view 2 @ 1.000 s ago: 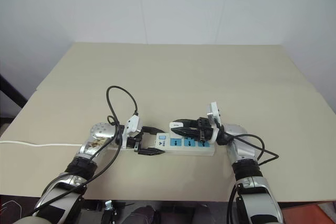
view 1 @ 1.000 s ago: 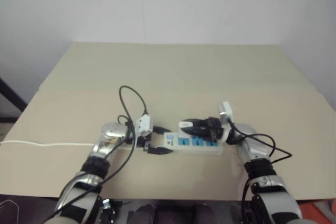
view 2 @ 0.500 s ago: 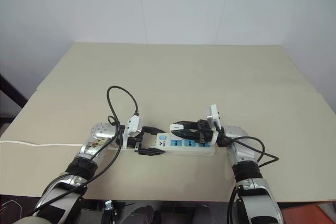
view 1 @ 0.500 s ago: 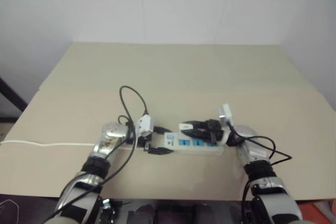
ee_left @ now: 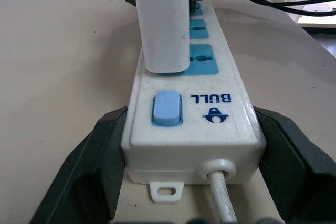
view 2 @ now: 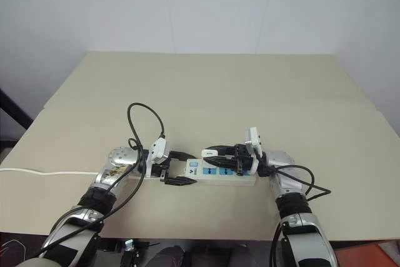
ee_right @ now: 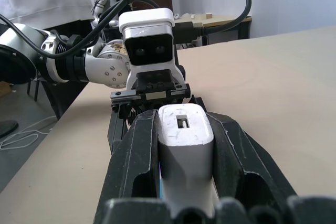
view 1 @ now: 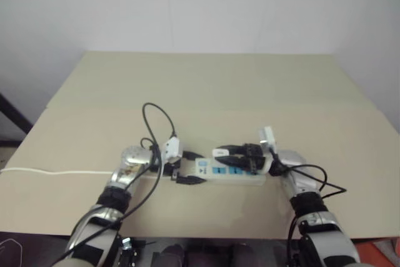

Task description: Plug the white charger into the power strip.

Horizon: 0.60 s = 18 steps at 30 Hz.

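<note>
Power strip (ee_left: 194, 124): white body, blue sockets, blue switch, blue logo print, white cord. White charger (ee_left: 161, 19): plain white. Both grippers' fingers (ee_right: 131, 177): black. Left wrist camera module (ee_right: 147, 40): white shell, black lens face. Arm cables: black. Tabletop (view 1: 206, 85): plain beige. Wall: white.

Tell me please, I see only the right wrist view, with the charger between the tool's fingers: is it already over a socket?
Observer: In the left wrist view the charger stands upright at the top face of the strip, over the left half of the socket nearest the switch, not centred on it. Whether its prongs are in, I cannot tell.
Operator: Is the strip held steady?
Observer: Yes. The left tool has one finger against each side of the switch end.
</note>
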Available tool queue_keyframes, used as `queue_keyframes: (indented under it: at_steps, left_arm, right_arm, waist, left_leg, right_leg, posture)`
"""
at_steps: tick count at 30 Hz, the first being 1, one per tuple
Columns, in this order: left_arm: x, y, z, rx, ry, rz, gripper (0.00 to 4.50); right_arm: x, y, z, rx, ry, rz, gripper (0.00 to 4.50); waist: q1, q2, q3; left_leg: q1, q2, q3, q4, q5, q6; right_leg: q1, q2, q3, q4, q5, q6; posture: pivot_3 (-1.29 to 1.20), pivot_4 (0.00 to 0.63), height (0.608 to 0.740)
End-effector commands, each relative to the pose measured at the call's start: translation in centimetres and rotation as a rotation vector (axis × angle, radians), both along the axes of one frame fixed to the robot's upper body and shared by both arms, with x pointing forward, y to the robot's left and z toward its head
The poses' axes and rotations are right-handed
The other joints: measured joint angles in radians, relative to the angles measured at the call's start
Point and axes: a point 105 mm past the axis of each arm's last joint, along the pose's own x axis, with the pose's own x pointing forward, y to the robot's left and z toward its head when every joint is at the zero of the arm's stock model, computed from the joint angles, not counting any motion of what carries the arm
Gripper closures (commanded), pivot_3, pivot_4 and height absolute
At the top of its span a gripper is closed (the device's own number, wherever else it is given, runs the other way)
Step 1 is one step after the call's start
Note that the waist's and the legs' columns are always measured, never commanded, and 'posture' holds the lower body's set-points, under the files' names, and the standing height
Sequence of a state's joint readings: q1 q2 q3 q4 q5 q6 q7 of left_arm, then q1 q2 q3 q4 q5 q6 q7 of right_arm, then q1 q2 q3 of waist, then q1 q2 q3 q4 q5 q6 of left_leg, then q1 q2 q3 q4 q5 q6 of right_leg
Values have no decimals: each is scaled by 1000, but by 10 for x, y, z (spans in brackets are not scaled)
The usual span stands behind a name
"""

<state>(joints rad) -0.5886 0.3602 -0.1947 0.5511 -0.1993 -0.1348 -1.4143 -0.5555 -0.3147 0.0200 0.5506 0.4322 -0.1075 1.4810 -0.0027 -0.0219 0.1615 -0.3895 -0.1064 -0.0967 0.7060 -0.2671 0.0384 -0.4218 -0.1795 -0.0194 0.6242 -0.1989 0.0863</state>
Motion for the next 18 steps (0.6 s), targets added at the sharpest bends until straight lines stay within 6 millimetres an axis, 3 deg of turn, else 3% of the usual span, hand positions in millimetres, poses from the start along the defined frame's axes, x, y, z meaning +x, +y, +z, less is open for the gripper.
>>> queue_keyframes:
  at_steps: [1,4,18]
  left_arm:
    - [-3,-3,-3,9,10,-22,1264]
    - [-3,-3,-3,10,12,-26,1264]
    - [-3,-4,-4,14,4,-25,1264]
  right_arm:
    - [-6,-4,-26,-93,70,8,3386]
    - [-5,-4,-31,-113,168,26,3386]
    - [-4,-3,-38,-129,137,-15,3386]
  waist:
    - [0,0,0]
    - [0,0,0]
    - [1,1,-3]
  left_leg:
    - [2,0,0,-1,0,0]
    - [4,0,0,-2,0,1]
    - [7,0,0,-5,-3,5]
  right_leg:
    - [0,0,0,0,0,0]
    - [1,0,0,0,0,0]
    - [1,1,2,-1,0,0]
  posture:
    - [0,150,740]
    - [0,150,740]
    - [0,150,740]
